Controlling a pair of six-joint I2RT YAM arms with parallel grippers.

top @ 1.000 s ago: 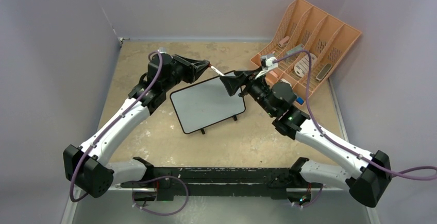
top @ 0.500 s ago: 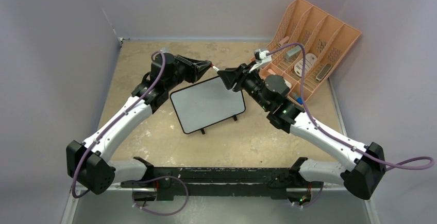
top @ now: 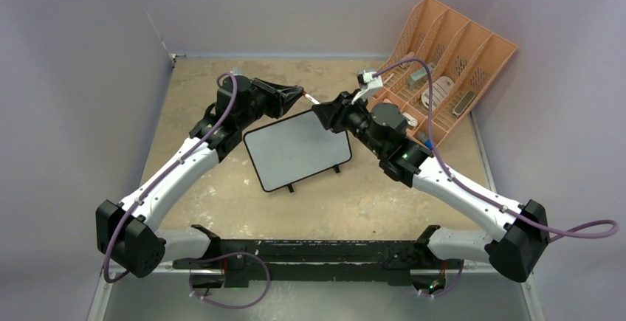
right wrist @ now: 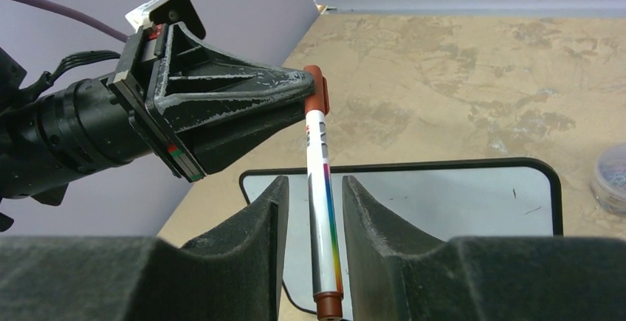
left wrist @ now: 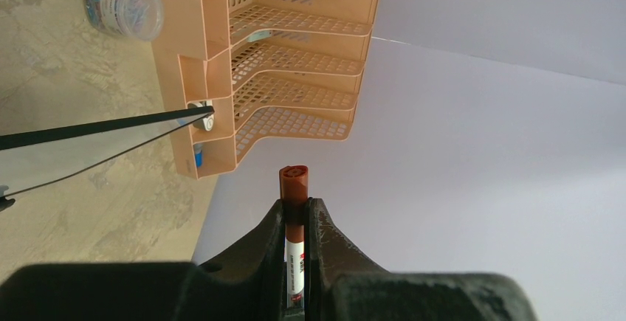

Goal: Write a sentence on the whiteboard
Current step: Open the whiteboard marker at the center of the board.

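The whiteboard [top: 295,151], white with a thin black frame, lies on the tan table between the arms, and shows under the marker in the right wrist view [right wrist: 443,195]. My left gripper [top: 301,95] is shut on the brown cap end of a white marker [left wrist: 295,184] and holds it above the board's far edge. My right gripper [right wrist: 315,182] has come round the marker's barrel [right wrist: 322,188], which has a rainbow stripe. Its jaws stand narrow, with a thin gap on each side of the barrel. From above, the right gripper [top: 319,113] meets the left one tip to tip.
A peach slotted desk organizer [top: 443,63] stands at the back right holding several small items. A clear round tub [left wrist: 122,9] sits on the table beside it. Grey walls close in the table at the back and on both sides.
The right gripper has moved left up to the marker held by the left gripper, and its jaws have narrowed round the barrel. The left arm has hardly moved.
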